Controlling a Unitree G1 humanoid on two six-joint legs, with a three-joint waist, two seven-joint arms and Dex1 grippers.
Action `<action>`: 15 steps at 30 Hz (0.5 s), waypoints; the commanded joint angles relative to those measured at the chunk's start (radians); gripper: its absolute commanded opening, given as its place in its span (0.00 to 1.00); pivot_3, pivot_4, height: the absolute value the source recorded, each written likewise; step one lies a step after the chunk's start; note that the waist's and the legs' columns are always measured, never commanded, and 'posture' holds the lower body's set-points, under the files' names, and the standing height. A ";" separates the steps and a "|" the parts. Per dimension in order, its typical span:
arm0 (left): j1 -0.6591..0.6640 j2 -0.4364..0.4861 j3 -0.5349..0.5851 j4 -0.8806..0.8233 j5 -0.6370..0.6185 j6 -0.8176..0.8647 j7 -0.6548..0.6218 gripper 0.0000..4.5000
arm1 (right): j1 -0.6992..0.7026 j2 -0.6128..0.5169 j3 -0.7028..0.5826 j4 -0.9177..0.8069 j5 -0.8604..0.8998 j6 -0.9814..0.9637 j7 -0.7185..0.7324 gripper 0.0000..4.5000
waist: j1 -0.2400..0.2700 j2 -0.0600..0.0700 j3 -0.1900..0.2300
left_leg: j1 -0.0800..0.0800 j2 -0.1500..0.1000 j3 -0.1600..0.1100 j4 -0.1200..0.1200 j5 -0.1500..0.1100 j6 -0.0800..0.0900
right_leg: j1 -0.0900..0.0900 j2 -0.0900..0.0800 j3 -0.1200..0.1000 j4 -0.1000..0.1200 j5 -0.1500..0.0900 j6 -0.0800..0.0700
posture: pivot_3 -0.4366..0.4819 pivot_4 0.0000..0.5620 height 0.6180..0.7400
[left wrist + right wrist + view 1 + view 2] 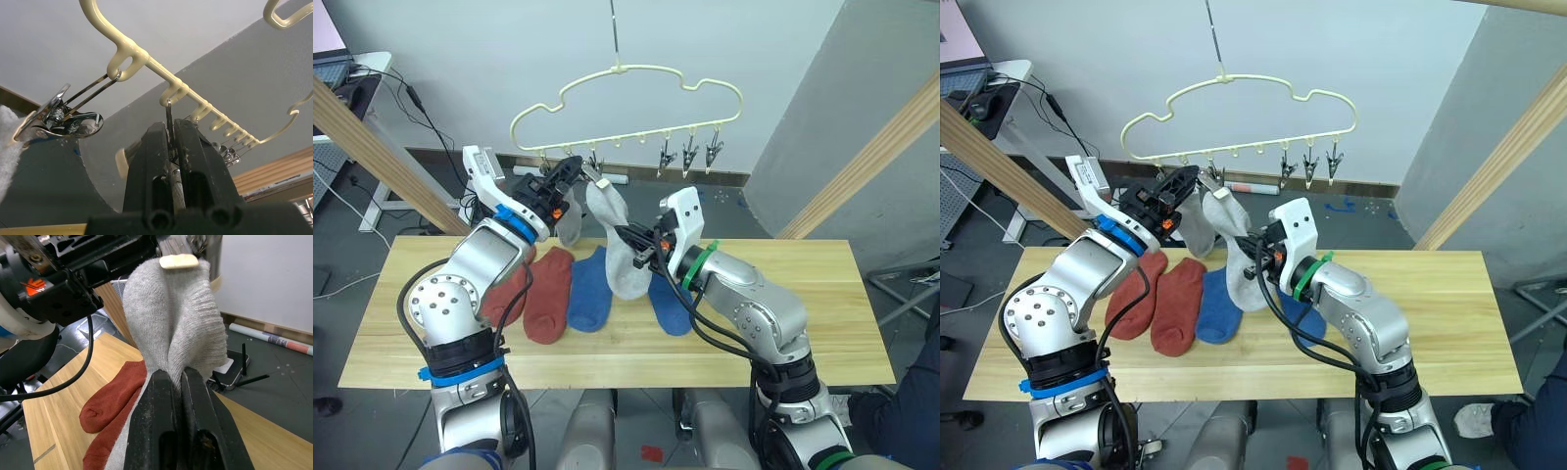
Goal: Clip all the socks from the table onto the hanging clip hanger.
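The right fingers [177, 382] pinch a grey sock [625, 250] and hold it up under the yellow clip hanger [636, 98], while the left fingers [172, 147] squeeze one of its metal clips [168, 122]. I think that clip must next close on the sock top. Red socks [548, 294] and blue socks [590, 292] lie on the desk [783, 323].

Red, blue socks [548, 294] on table [783, 313]

Lighting: bright, even, diffuse indoor light; soft faint shadows beneath the socks on the long pale wooden plank table [783, 323]. Glare: small highlights on the shiny metal clip [68, 120]. Focus: head views sharp; the black left pincer [172, 161] blurred by closeness.
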 commanded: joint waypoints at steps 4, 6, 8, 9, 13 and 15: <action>0.037 0.036 -0.007 -0.091 -0.071 -0.011 -0.038 0.34 | 0.009 0.014 0.030 -0.020 -0.012 -0.041 -0.016 0.00 | 0.003 0.000 0.000 | -0.001 0.000 -0.001 0.000 0.000 0.000 | 0.000 -0.001 0.000 -0.002 0.000 -0.001 | 0.71 0.50 1.00; 0.048 0.049 -0.005 -0.097 -0.082 -0.013 -0.030 0.48 | 0.014 0.015 0.036 -0.024 -0.012 -0.043 -0.020 0.00 | 0.003 0.000 0.000 | -0.001 0.000 -0.001 0.000 0.000 0.000 | 0.000 -0.001 -0.001 -0.002 0.000 -0.001 | 0.71 0.49 1.00; 0.065 0.076 -0.004 -0.105 -0.076 -0.011 -0.025 0.62 | 0.019 0.019 0.045 -0.027 -0.010 -0.044 -0.022 0.00 | 0.004 0.000 -0.001 | -0.001 0.000 -0.001 0.000 0.000 0.000 | 0.000 -0.001 -0.001 -0.002 0.000 -0.001 | 0.71 0.47 1.00; 0.082 0.104 -0.007 -0.112 -0.050 -0.003 -0.014 0.70 | 0.021 0.026 0.051 -0.026 -0.008 -0.042 -0.024 0.00 | 0.004 0.000 -0.001 | -0.001 0.000 -0.001 0.000 0.000 0.000 | 0.000 -0.001 -0.001 -0.002 0.000 -0.001 | 0.71 0.46 1.00; 0.156 0.259 -0.069 -0.168 0.149 0.043 0.040 0.82 | 0.027 0.057 0.057 -0.003 0.014 -0.021 -0.023 0.00 | 0.001 -0.002 -0.002 | -0.001 0.000 -0.001 -0.001 0.000 0.000 | -0.001 -0.001 -0.001 -0.002 0.001 -0.001 | 0.71 0.45 1.00; 0.188 0.332 -0.107 -0.208 0.237 0.058 0.036 0.83 | 0.029 0.068 0.052 0.009 0.025 -0.008 -0.023 0.06 | 0.003 -0.002 -0.002 | -0.001 0.000 -0.001 -0.002 0.000 0.000 | -0.001 0.000 -0.001 -0.002 0.001 -0.001 | 0.72 0.44 1.00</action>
